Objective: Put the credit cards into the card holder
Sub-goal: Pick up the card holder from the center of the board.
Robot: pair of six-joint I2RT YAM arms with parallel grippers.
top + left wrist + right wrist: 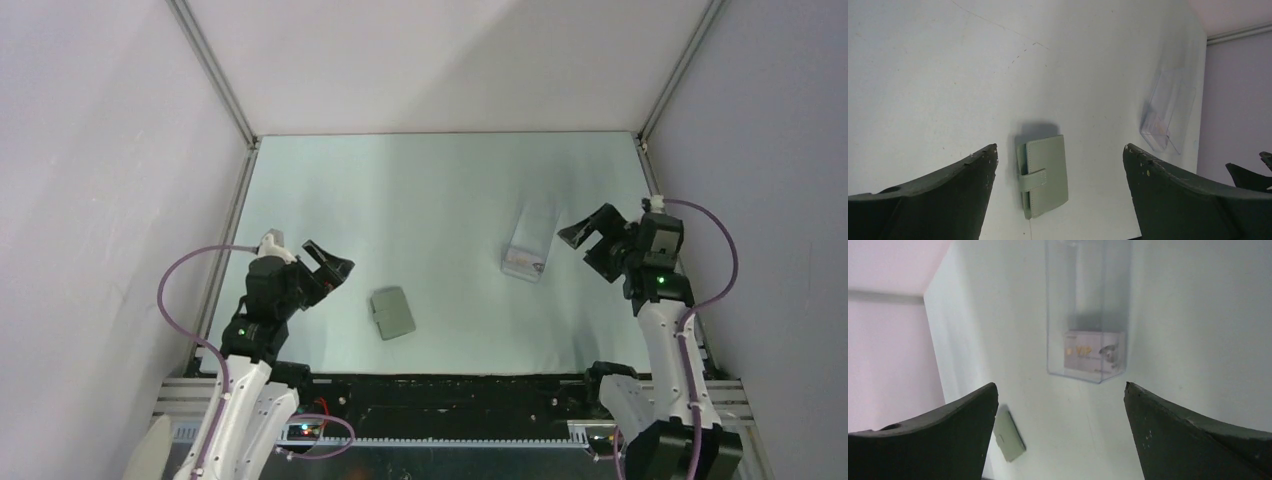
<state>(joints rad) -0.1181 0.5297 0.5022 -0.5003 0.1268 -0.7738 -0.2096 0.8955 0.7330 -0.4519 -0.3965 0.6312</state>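
Observation:
The grey card holder [393, 312] lies closed on the table, its strap fastened; it also shows in the left wrist view [1044, 175] and in the right wrist view [1009, 436]. The credit cards [524, 262] sit inside a clear plastic case [531, 243] right of centre; a pale card with "VIP" print shows through the case in the right wrist view [1094, 352]. My left gripper [334, 265] is open and empty, left of the holder. My right gripper [585, 234] is open and empty, just right of the case.
The clear case also shows in the left wrist view [1169, 110]. Pale walls and metal frame posts [215, 75] enclose the table on three sides. The black base rail [440, 400] runs along the near edge.

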